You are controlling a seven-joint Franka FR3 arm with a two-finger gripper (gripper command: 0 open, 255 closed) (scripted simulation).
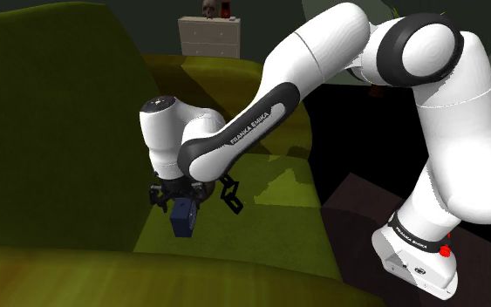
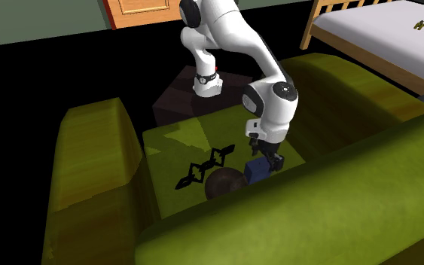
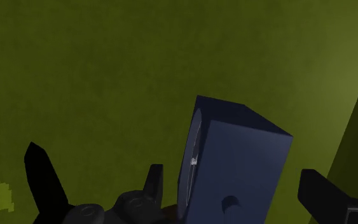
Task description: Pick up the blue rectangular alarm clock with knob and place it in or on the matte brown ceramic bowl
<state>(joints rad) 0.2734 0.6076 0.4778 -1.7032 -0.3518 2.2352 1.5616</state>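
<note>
Black gripper (image 2: 266, 157) poised over the blue alarm clock (image 3: 234, 165), fingers spread wide on either side of it and clasping nothing. The clock appears to rest on the olive sofa seat (image 2: 176, 143), just right of the brown bowl (image 2: 221, 184) in the second exterior view. The grasp looks pending: close, lift, then a short carry left

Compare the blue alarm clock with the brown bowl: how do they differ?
The alarm clock is blue and box-shaped; the bowl is dark brown and round. The alarm clock is right under the gripper; the bowl lies beside it, apart from the gripper. Both are over the olive sofa seat.
</note>
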